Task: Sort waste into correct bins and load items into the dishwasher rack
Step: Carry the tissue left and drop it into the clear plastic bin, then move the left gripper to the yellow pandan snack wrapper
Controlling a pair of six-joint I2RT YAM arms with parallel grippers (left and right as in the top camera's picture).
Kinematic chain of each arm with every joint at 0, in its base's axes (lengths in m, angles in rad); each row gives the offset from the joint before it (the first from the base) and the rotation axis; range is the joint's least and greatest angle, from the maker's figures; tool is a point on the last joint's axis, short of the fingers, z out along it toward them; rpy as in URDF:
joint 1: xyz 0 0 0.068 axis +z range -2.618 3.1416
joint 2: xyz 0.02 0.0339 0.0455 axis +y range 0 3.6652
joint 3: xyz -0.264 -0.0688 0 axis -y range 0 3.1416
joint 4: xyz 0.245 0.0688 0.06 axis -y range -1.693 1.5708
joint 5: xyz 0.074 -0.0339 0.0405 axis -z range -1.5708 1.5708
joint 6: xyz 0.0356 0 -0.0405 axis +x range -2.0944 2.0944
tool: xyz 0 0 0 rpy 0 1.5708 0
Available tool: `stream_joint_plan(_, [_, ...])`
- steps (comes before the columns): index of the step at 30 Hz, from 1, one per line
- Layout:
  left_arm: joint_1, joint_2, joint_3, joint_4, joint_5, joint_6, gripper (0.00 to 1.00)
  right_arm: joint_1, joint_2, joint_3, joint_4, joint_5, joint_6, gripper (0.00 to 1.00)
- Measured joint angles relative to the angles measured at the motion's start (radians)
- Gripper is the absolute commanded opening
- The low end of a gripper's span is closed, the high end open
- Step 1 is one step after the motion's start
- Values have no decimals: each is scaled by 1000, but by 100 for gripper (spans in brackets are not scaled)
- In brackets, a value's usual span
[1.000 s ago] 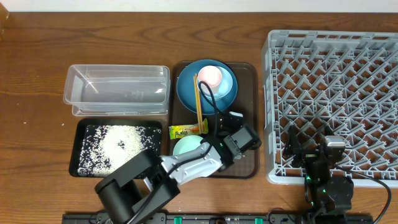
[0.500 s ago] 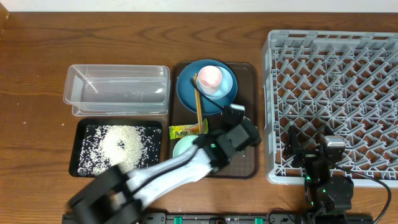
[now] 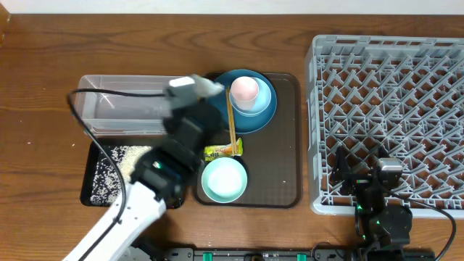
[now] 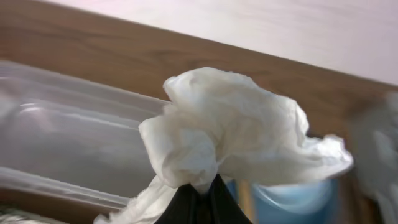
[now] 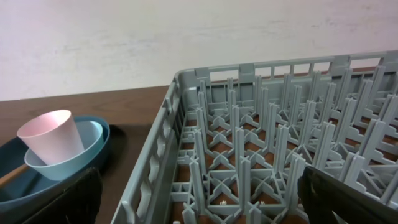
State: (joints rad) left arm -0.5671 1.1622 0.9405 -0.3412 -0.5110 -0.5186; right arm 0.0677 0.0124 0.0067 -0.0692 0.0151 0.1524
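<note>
The left gripper (image 4: 200, 198) is fully closed, pinching a crumpled white paper napkin (image 4: 230, 134) by its lower edge above the far-left corner of the dark brown serving tray (image 3: 279, 159).

The right gripper (image 5: 202, 202) stands wide apart and empty, over the near edge of the light grey pegged plastic crate (image 3: 406, 94) to the right of the tray.

**On the tray:**
- Far end: a large dark blue plate (image 3: 250, 122) carries a light blue bowl (image 3: 264, 98) with a small pink cup (image 3: 244, 88) in it. Wooden chopsticks (image 3: 231, 123) lie across the plate.
- Left edge: a small yellow-green snack wrapper (image 3: 221, 151).
- Near-left corner: a pale mint bowl (image 3: 224, 179).

**Left of the tray:**
- Far side: a clear rectangular plastic tub (image 3: 90, 109).
- Near side: a shallow black rectangular tray (image 3: 98, 190) holding loose white rice grains (image 3: 134, 159).
</note>
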Motion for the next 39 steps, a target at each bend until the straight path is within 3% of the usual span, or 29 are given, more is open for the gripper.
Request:
stream_joint_plan(9, [290,226,0,92,122,1,10,0,0,0,0,0,0,99])
stream_joint_plan(10, [312,257,0,105,139,2,17,0,0,0,0,0,0,99])
stream_joint_plan(11, [329,281,0,114,154,3,34,0,0,0,0,0,0,99])
stream_joint_plan(12, [344,303,0,122,173,11,44,0,0,0,0,0,0,99])
stream_joint_plan(18, [365,315,0,136,224,10,72,0,0,0,0,0,0,99])
stream_joint_plan(21, [359,280,0,116,238,11,75,0,0,0,0,0,0,99])
stream_joint_plan(23, [349,233,0,72,256,10,73,0,0,0,0,0,0,99])
stream_joint_plan(28, [294,74,2,-158,343,-4,39,0,0,0,1,0,0,99])
stream_joint_plan(31, [258,19,4,-336,374,-30,7,0,0,0,0,0,0,99])
stream_joint_plan(34, [234,21,2,-486,393,-54,6,0,0,0,0,0,0,99])
stream_joint_plan(39, [195,55,-21,-510,455,-66,7,0,0,0,0,0,0,99])
